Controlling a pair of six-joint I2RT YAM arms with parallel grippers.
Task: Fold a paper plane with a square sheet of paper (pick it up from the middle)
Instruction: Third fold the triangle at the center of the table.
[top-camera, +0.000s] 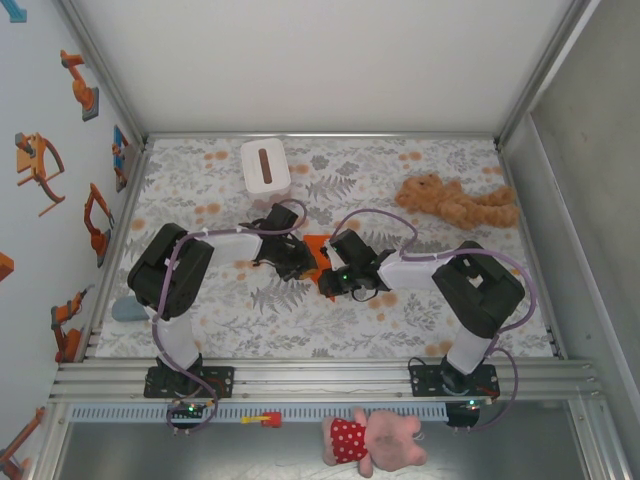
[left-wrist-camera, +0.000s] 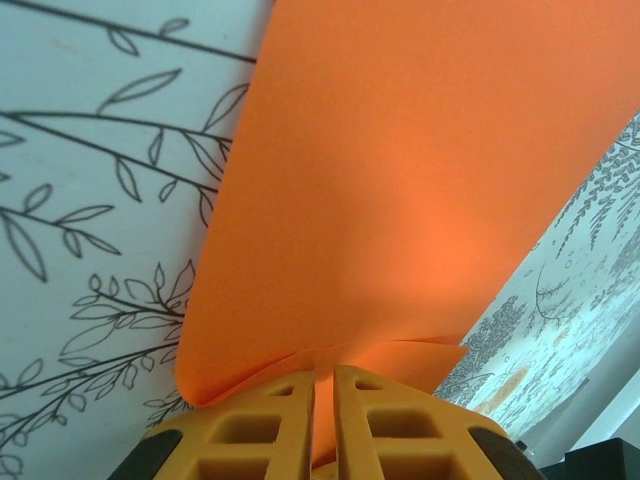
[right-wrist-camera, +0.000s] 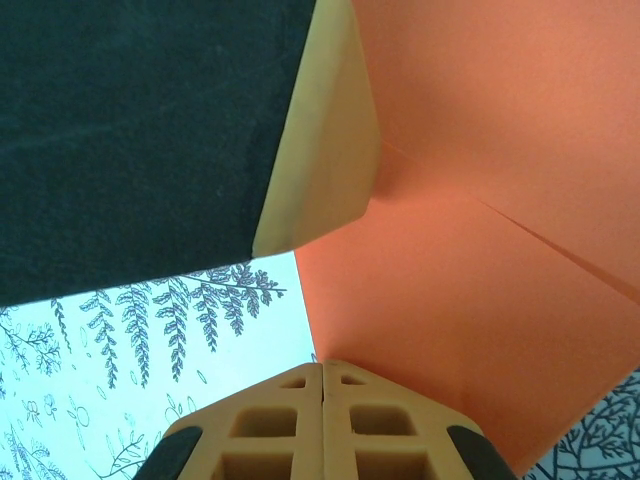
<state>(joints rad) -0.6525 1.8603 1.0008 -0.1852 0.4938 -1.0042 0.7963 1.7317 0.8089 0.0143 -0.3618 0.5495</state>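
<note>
Orange sheet (left-wrist-camera: 400, 180) past top/rt edge

We note the square sheet of paper (left-wrist-camera: 400, 180) as plain bright orange, unmarked; the fingers of the left claw (left-wrist-camera: 323, 385) and right claw (right-wrist-camera: 322, 385) are dull ochre-yellow. The counter (top-camera: 400, 320) carries a white cover printed with grey fern and leaf sprays and scattered orange blotches. On it we log a white tissue box (top-camera: 265, 165) with a brown slot and a tan plush toy (top-camera: 455, 203).

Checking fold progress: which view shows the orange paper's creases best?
Right wrist: the orange paper shows its fold lines up close. Left wrist shows a smooth, curved stretch of it; top external shows a small orange patch, mostly hidden.
</note>
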